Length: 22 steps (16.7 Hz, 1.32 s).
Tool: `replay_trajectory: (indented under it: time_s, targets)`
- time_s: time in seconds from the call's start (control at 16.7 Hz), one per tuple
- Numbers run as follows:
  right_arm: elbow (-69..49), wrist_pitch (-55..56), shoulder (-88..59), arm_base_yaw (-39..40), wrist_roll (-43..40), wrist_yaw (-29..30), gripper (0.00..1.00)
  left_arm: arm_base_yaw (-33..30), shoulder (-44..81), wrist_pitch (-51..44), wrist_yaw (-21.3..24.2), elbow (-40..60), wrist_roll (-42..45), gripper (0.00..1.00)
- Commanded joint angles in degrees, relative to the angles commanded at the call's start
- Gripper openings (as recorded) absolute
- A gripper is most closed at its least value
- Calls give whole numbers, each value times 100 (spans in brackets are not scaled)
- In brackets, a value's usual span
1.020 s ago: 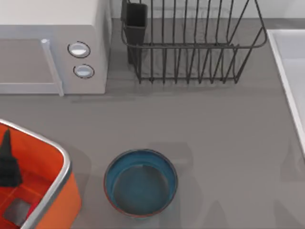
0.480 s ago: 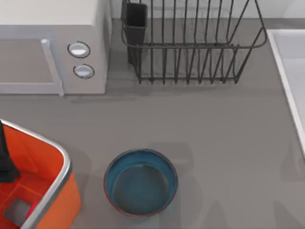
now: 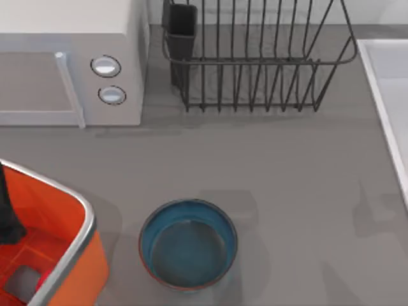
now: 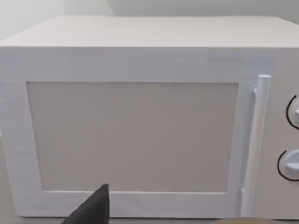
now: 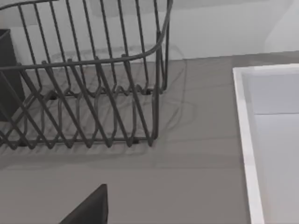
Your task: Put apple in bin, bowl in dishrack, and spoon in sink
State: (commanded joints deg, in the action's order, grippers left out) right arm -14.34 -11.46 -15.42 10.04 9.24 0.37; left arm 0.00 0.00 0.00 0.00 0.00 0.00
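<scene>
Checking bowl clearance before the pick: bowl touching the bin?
Apart. In the top view a strip of grey table separates the bowl from the bin.

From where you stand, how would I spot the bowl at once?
Start at the black wire dishrack at the table's far edge and come straight toward the near edge. The bowl sits alone there, just right of the orange bin. It is round, deep, teal-blue, with a thin reddish rim.

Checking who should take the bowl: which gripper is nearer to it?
Left. The left gripper hangs over the bin, just left of the bowl. The right gripper's finger faces the dishrack and sink.
</scene>
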Motion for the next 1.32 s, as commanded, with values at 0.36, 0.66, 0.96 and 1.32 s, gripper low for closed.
replay_trajectory:
  time_s: [0.36, 0.66, 0.96, 1.32]
  targets:
    - [-2638, -2006, -3032, 1559, 1501, 7, 100, 0, 0, 0, 0, 0, 0, 100]
    - [-5129, -3824, -6023, 2772, 2739, -9, 100, 0, 0, 0, 0, 0, 0, 100]
    - [-7130, -5329, -8538, 3594, 3661, -25, 100, 0, 0, 0, 0, 0, 0, 100]
    - [-8123, -6131, -9739, 3929, 4103, -29, 100, 0, 0, 0, 0, 0, 0, 100]
